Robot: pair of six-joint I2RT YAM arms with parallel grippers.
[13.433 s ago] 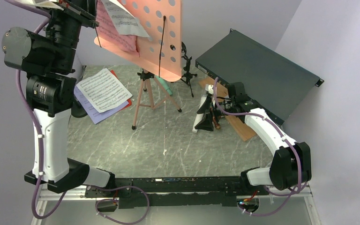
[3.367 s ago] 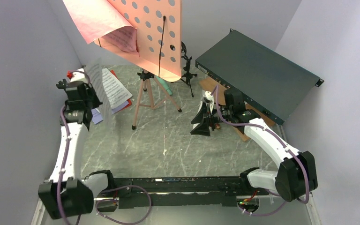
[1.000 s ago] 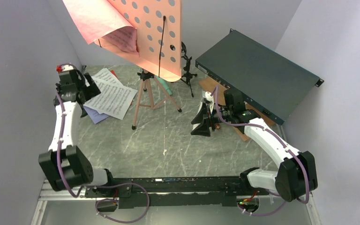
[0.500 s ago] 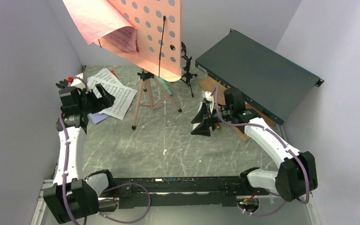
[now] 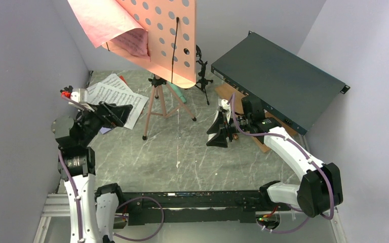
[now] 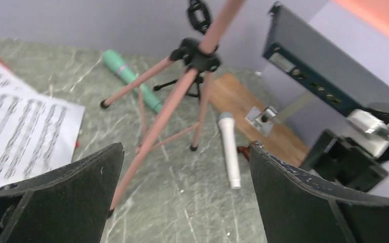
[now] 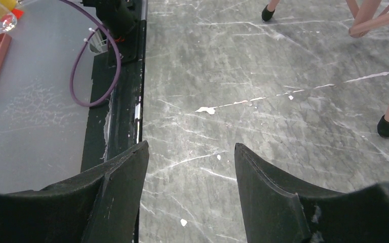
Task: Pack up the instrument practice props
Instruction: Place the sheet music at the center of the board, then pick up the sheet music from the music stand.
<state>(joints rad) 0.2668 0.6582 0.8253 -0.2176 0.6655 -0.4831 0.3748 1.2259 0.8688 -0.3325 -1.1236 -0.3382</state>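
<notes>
Lying flat, white sheet-music page [image 5: 124, 98] — printed staves, words unreadable — beside tripod [image 5: 151, 109].

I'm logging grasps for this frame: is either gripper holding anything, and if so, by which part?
Nothing is held. The left gripper and the right gripper both stand open, with nothing between their fingers.

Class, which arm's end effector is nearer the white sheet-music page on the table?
Left. The left end effector is at the near corner of the white sheet-music page; the right end effector sits to the right of the pink tripod.
</notes>
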